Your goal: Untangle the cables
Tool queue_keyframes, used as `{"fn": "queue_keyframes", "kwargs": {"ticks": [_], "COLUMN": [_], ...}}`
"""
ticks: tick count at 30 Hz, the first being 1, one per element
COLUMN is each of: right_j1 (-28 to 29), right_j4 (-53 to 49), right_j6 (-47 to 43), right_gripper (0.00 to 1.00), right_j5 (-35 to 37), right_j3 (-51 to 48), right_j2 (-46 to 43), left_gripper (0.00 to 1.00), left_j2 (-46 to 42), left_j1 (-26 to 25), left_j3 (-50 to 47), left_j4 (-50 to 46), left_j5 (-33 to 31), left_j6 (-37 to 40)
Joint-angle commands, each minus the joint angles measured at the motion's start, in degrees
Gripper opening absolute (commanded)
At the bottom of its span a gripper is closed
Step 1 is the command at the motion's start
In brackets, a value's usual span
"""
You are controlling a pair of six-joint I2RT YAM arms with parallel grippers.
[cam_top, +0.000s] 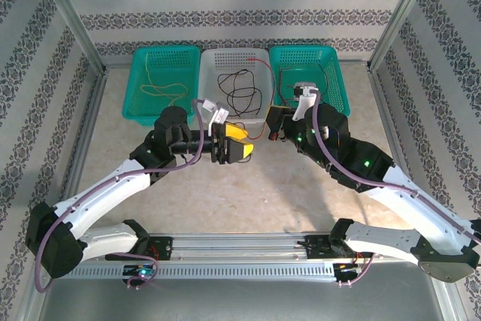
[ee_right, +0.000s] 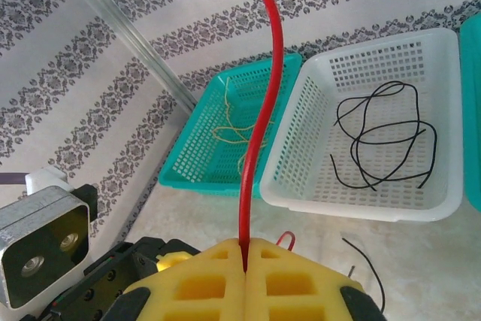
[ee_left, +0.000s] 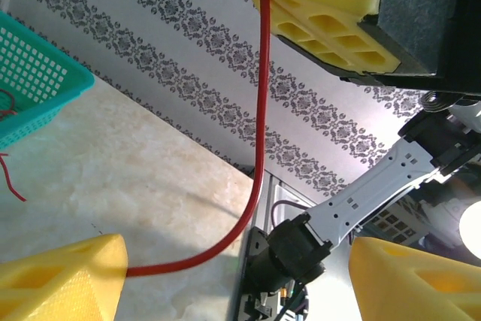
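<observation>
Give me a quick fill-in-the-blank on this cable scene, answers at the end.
1. The right gripper is shut on the ____ cable.
2. The left gripper has its jaws ____.
3. A black cable lies coiled in the ____ basket.
4. The yellow cable lies in the teal basket on the ____.
Missing words: red; open; white; left.

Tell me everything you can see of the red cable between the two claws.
The red cable is thin, smooth and glossy, like plastic-coated wire. The shut right claw pinches it between yellow pads. From there it bends in a free curve above the table to one finger of the open left claw.
</observation>
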Motion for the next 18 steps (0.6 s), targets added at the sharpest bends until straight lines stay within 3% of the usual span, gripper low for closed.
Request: {"fn": "queue_keyframes", "kwargs": {"ticks": [1, 7, 15, 18], "right_j1": [-0.2, -0.2, -0.2, -0.2], "right_j4": [1.9, 2.7, 4.8, 6.1], "right_j6": [-0.5, -0.4, 0.3, 0.9], "right_gripper": [0.0, 0.0, 0.0, 0.0], "right_j5": [-1.6, -2.5, -2.8, -3.2], "right_j3": [1.4, 2.0, 1.3, 0.4], "right_j2": [0.7, 1.2, 0.1, -0.3], "left_gripper": [0.75, 0.67, 0.33, 0.26], "left_j2": [0.3, 2.0, 2.8, 3.5], "left_j1": [-1.3, -3.7, -4.2, -4.2], "left_j3": [1.9, 3.2, 3.1, 3.1], "left_j4": [-0.6, -3.3, -3.5, -2.3], "left_j5": [-1.4, -3.9, -8.2, -8.5], "left_j6": [3.2, 6.6, 6.9, 5.3]}}
